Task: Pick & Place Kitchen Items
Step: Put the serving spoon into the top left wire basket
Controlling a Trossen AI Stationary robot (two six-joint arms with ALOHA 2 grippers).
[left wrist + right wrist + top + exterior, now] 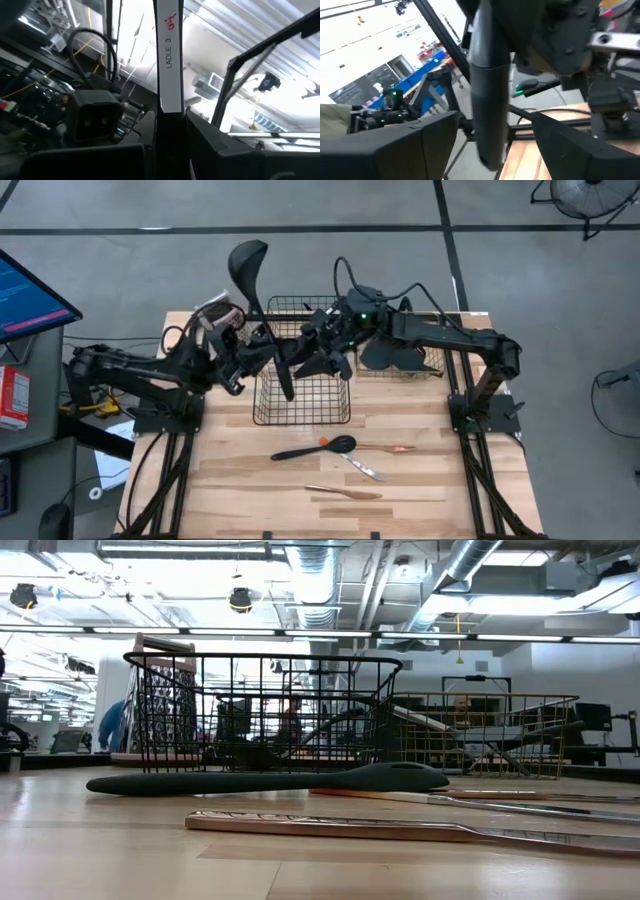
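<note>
- Black ladle (pixel 262 310) was clamped in the left gripper (pixel 262 352) above the basket (pixel 300 417) rim.
- Right gripper (pixel 312 352) stood parted around its handle end.
- Utensils (pixel 335 448) lay on open tabletop; baskets' contents were obscured.

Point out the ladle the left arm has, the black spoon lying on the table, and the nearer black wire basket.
Ladle (pixel 247 260): high view, on its bowl, raised above the table's far edge.
Black spoon (pixel 340 444): high view, on its bowl end.
Black wire basket (pixel 300 415): high view, on its near rim.
</note>
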